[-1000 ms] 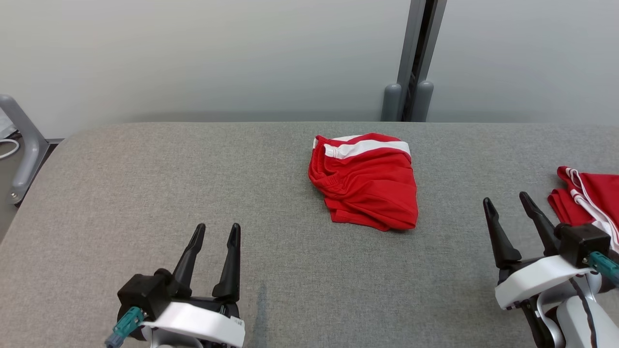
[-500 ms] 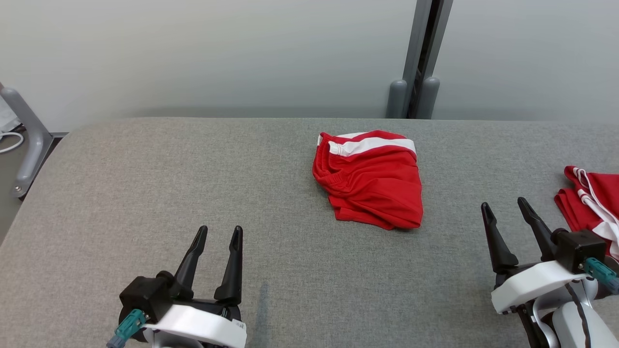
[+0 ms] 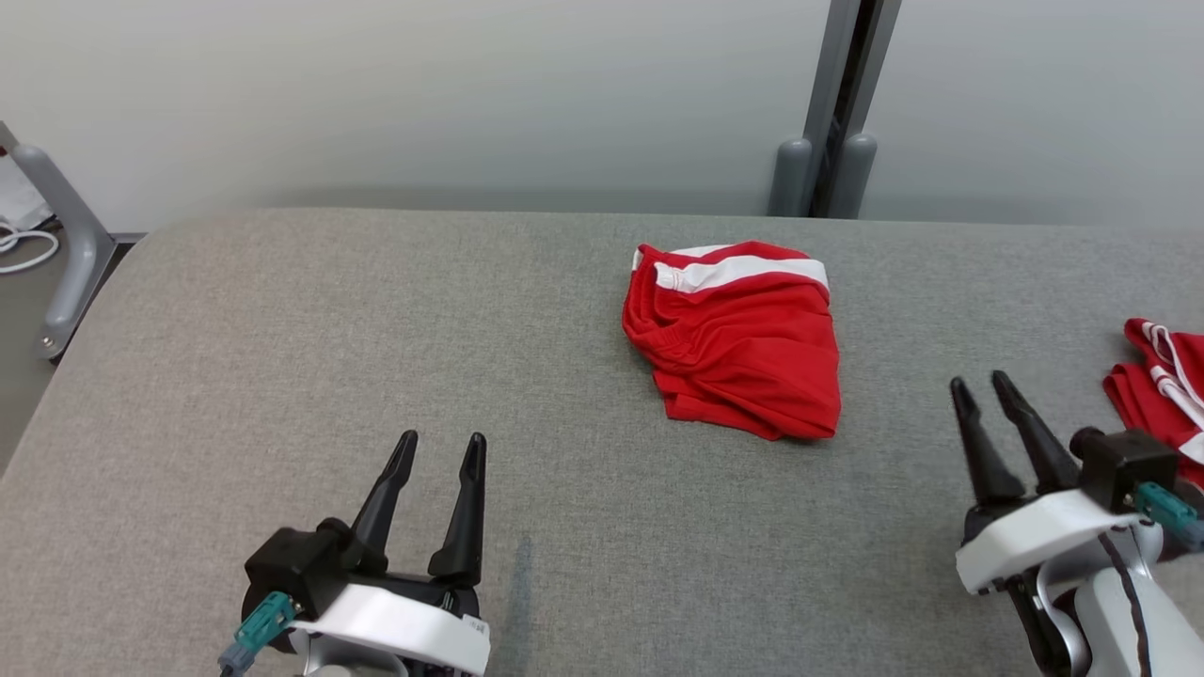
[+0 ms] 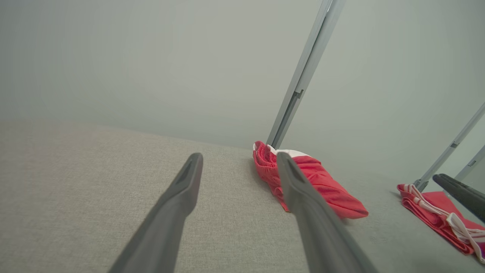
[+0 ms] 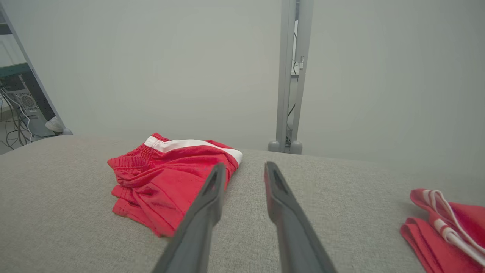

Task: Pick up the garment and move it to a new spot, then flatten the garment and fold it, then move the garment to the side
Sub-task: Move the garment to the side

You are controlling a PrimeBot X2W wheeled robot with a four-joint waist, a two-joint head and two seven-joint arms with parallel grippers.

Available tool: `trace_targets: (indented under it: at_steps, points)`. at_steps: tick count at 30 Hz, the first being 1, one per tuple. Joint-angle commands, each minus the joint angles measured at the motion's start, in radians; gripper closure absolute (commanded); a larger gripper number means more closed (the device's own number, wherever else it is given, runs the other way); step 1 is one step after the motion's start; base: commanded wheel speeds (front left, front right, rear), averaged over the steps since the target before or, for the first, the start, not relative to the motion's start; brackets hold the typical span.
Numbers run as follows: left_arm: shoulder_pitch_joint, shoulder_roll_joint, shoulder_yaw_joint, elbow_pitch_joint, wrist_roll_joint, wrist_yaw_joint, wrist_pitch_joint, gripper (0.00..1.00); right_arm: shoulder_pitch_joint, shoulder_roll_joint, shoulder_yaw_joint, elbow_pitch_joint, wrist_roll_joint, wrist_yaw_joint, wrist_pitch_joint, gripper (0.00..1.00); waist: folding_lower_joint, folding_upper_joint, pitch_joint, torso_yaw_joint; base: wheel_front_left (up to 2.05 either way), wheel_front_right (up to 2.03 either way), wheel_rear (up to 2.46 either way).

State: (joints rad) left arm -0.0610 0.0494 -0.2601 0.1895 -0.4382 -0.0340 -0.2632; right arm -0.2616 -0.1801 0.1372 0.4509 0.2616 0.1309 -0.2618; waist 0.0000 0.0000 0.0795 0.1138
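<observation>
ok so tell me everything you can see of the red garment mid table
The red garment looks like thin sports shorts: white band along the far edge, gathered elastic waistband at the left. It lies loosely folded and creased, toward the far middle of the grey fabric table, touching nothing else.

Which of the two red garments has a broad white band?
The middle garment: one broad white band crosses its far edge. The right-edge garment has narrow white stripes instead.

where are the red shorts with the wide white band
Head view: the red shorts lie right of centre on the grey table, left of the second red garment.
</observation>
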Motion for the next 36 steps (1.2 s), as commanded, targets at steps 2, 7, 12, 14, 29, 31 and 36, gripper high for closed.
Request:
trace_targets:
  at_steps: [2, 7, 12, 14, 29, 31, 36]
  points:
    - [-0.021, 0.003, -0.003, -0.003, 0.004, -0.004, -0.001, 0.0, -0.035, -0.026, 0.033, 0.007, 0.0, 0.0, -0.001, 1.0, 0.0, 0.0, 0.024, 0.016, 0.0, 0.0, 0.0]
    - [-0.047, 0.003, -0.018, -0.005, 0.0, -0.007, -0.001, 0.0, -0.119, -0.071, 0.126, 0.028, 0.028, 0.0, 0.023, 1.0, 0.0, 0.0, 0.073, 0.052, 0.0, 0.0, 0.0]
    - [-0.083, 0.004, -0.038, -0.007, -0.015, -0.002, -0.001, 0.0, -0.259, -0.134, 0.289, 0.101, 0.114, 0.0, 0.042, 1.0, 0.0, 0.0, 0.14, 0.11, 0.0, 0.0, 0.0]
    - [-0.088, 0.003, -0.052, -0.007, -0.021, -0.002, -0.001, 0.0, -0.303, -0.146, 0.338, 0.144, 0.158, 0.0, 0.048, 1.0, 0.0, 0.0, 0.159, 0.132, 0.0, 0.0, 0.0]
    - [-0.102, 0.003, -0.08, 0.011, -0.037, 0.013, -0.001, 0.0, -0.417, -0.23, 0.737, 0.292, 0.458, 0.0, 0.116, 1.0, 0.0, 0.0, 0.192, 0.195, 0.0, 0.0, 0.0]
    - [-0.098, 0.003, -0.082, 0.013, -0.041, 0.016, -0.001, 0.0, -0.405, -0.244, 0.791, 0.279, 0.507, 0.0, 0.135, 1.0, 0.0, 0.0, 0.185, 0.189, 0.0, 0.0, 0.0]
    - [-0.103, 0.003, -0.089, 0.014, -0.047, 0.017, -0.001, 0.0, -0.426, -0.301, 0.894, 0.233, 0.58, 0.0, 0.121, 1.0, 0.0, 0.0, 0.175, 0.177, 0.0, 0.0, 0.0]
